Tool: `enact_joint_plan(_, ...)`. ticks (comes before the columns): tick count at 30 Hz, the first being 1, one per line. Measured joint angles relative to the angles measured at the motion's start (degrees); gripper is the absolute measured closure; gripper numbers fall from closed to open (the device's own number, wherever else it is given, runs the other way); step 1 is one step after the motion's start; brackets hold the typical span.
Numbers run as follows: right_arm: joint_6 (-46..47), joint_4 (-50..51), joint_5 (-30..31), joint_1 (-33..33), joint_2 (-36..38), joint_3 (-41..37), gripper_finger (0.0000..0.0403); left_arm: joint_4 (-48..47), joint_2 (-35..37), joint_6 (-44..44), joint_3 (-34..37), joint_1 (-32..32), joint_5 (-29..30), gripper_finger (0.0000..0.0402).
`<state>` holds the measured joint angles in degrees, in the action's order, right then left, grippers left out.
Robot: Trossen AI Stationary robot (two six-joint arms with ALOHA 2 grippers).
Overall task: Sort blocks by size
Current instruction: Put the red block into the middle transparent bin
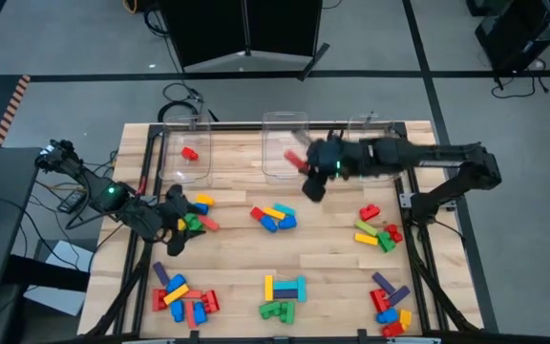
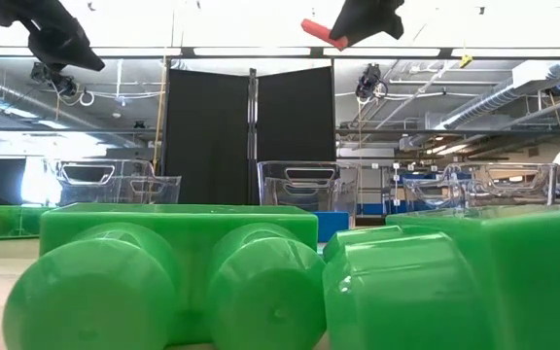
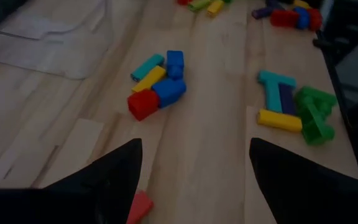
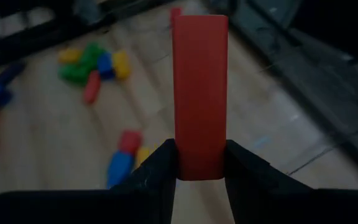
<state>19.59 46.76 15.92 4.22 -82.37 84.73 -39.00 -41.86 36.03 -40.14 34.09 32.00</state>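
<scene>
While the left tool (image 1: 173,232) hangs spread and empty over the table's (image 1: 237,258) left side, the right tool (image 4: 199,167) clamps a long red block (image 4: 199,93) endwise, its long axis pointing forward, above the middle clear bin (image 1: 283,158).

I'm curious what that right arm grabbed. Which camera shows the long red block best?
The right wrist view: the long red block stands upright in the middle of it, clamped by the right gripper. The high view shows it near the middle bin; the low view shows one end; the left wrist view misses it.
</scene>
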Motion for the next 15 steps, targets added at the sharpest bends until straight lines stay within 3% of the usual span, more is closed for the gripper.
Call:
enact_joint_plan(8, -9.1, -3.7, -9.8, 14.2, -1.0, 1.2, 0.0287, 0.1, -0.1, 1.9, 0.0, 0.0, 5.0, 0.0096)
enact_joint_plan(15, -15.5, -5.6, -16.7, 20.0, -7.8, 1.6, 0.0287, 2.7, -0.2, 1.8, 0.0, 0.0, 4.9, 0.0096)
